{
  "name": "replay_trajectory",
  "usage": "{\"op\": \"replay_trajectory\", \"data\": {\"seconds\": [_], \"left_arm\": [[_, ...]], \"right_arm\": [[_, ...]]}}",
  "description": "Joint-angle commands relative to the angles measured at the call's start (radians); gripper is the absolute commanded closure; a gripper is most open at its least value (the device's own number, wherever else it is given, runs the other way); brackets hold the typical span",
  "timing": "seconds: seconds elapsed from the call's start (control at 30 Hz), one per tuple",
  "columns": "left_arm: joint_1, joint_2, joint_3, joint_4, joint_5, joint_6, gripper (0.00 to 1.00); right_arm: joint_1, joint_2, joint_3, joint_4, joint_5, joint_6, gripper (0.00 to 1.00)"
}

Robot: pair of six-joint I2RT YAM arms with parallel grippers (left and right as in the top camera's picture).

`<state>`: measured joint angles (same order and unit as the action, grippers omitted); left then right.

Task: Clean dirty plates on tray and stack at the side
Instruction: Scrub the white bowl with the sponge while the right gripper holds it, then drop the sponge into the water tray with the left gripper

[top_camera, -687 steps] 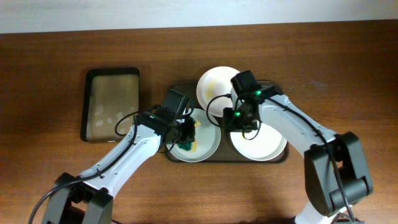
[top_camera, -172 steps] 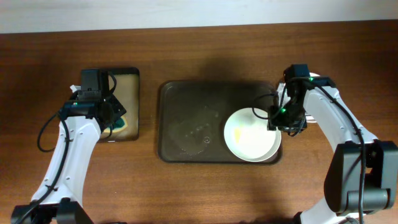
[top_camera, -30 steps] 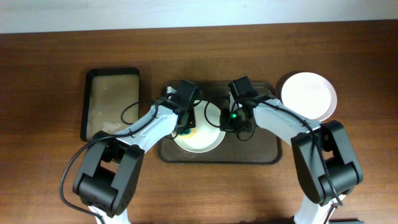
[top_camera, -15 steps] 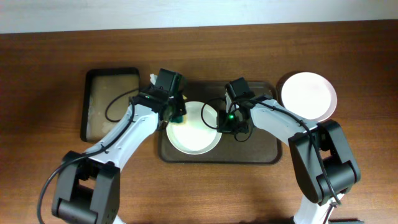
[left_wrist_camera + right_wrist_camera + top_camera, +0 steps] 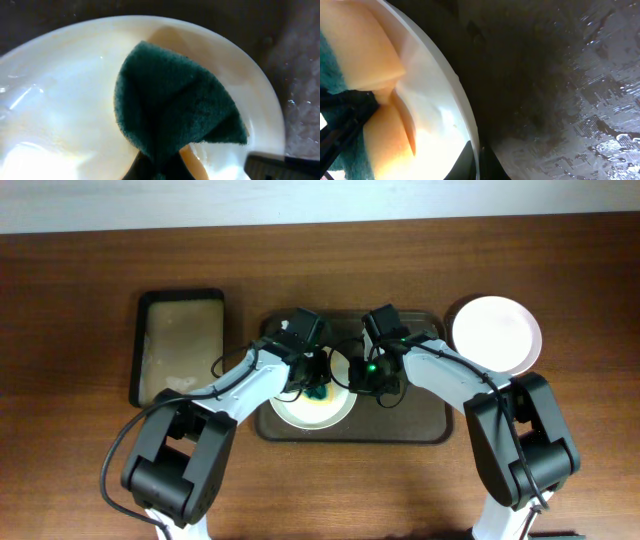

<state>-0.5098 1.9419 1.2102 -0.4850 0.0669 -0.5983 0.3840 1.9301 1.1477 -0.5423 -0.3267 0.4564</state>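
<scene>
One white plate [image 5: 312,408] lies on the dark brown tray [image 5: 410,418], left of middle. My left gripper [image 5: 316,386] is shut on a green and yellow sponge [image 5: 175,115] that presses on the inside of that plate [image 5: 65,115]. My right gripper [image 5: 362,377] is shut on the plate's right rim [image 5: 462,100], one finger inside and one outside. The sponge also shows in the right wrist view [image 5: 365,60]. More white plates [image 5: 497,334] sit stacked on the table to the right of the tray; their number is not clear.
A narrow black tray [image 5: 180,345] with a wet, soapy floor lies on the wooden table to the left of the brown tray. The brown tray's floor [image 5: 570,90] is wet.
My left gripper has moved from the plate's upper left edge back onto the plate's middle with the sponge. The right gripper stays on the rim.
</scene>
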Motion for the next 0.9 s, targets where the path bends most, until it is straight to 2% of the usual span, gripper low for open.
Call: {"op": "replay_trajectory", "data": {"seconds": [0.0, 0.1, 0.23, 0.4, 0.73, 0.87], "left_arm": [[0.009, 0.050, 0.001, -0.054, -0.359, 0.092, 1.00], [0.016, 0.045, 0.008, -0.142, -0.549, 0.092, 1.00], [0.034, 0.019, 0.019, -0.204, -0.611, 0.092, 1.00], [0.049, -0.079, 0.019, -0.206, -0.613, 0.092, 1.00], [0.059, -0.424, 0.019, -0.235, -0.603, 0.092, 1.00], [0.126, -0.471, 0.019, -0.243, -0.502, 0.092, 1.00]], "right_arm": [[-0.011, 0.059, -0.047, -0.043, 0.129, -0.006, 0.96], [-0.011, 0.059, -0.047, -0.044, 0.130, -0.006, 0.96], [-0.011, 0.059, -0.047, -0.045, 0.137, -0.006, 0.96], [-0.011, 0.059, -0.047, -0.048, 0.137, -0.006, 0.96], [-0.011, 0.058, -0.046, -0.061, 0.136, -0.037, 0.96], [-0.011, 0.048, -0.046, -0.074, 0.136, -0.037, 0.96]]}}
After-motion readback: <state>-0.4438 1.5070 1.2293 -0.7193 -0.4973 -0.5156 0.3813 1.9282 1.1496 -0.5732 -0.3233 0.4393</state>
